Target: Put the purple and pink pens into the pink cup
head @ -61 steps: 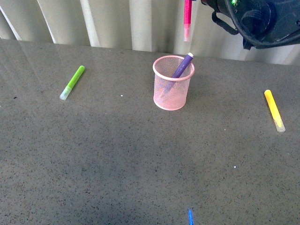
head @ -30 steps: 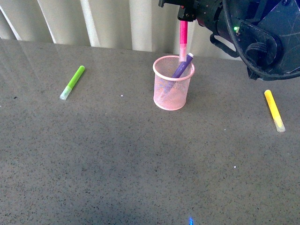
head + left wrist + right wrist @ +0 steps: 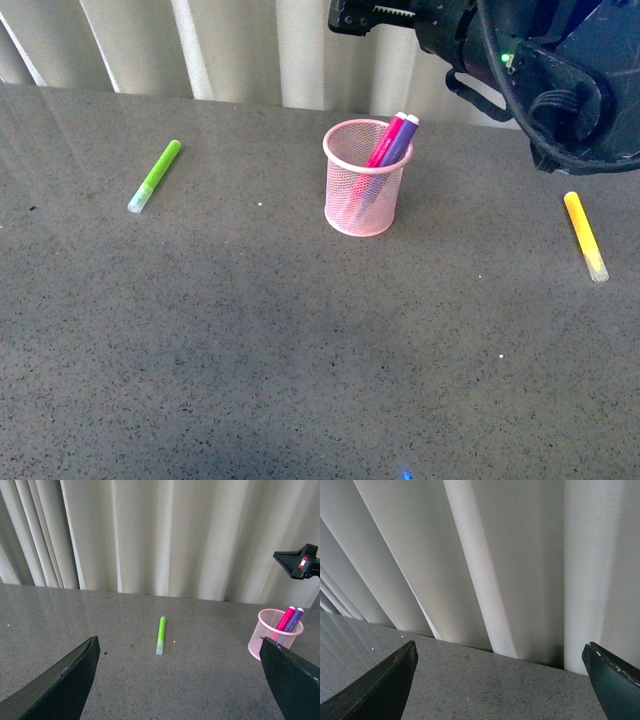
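2 pens (image 3: 392,140) in cup (image 3: 362,190); yellow marker (image 3: 584,235) front-only.

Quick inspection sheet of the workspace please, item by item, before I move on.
Surface: grey speckled table, a few white specks.
Job's things: pink pen and purple pen both lean in the pink cup, which stands upright.
Clutter: green marker and yellow marker lie flat, apart from the cup.
Grippers: right tool open, empty, above the cup; left tool open, empty.
Cables: black cable looped on right arm.
Surroundings: pale curtain behind.
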### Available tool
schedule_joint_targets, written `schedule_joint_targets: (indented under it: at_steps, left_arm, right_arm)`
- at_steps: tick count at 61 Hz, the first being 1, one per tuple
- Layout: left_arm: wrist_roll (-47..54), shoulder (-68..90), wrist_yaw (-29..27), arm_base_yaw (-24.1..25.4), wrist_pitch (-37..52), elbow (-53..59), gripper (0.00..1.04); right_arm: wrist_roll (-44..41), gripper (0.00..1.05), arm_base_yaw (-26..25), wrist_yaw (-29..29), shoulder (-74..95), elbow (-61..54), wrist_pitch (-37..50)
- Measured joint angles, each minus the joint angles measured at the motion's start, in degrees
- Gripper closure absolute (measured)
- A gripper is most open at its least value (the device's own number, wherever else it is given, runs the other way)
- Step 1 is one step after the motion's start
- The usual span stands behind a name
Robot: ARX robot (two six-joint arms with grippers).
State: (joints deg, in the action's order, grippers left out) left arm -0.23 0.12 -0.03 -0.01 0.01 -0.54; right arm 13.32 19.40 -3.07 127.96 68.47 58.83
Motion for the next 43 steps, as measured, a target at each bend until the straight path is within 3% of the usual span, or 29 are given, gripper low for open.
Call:
schedule_joint_targets:
  at_steps: [12, 29, 43]
  left_arm:
    - [0.0, 0.0, 0.0, 0.0, 0.0, 0.0, 0.07]
    - [0.0, 0.0, 0.0, 0.0, 0.0, 0.0, 0.07]
    - [0.0, 0.0, 0.0, 0.0, 0.0, 0.0, 0.07]
  right_arm:
    - [-0.2, 0.07, -3.2, 0.5, -7.2, -6.7, 2.5]
    - [-6.5, 0.07, -14.0, 2.7, -30.4, -30.2, 8.7]
    - [-7.0, 0.07, -27.3, -5.2, -51.8, -51.6, 6.1]
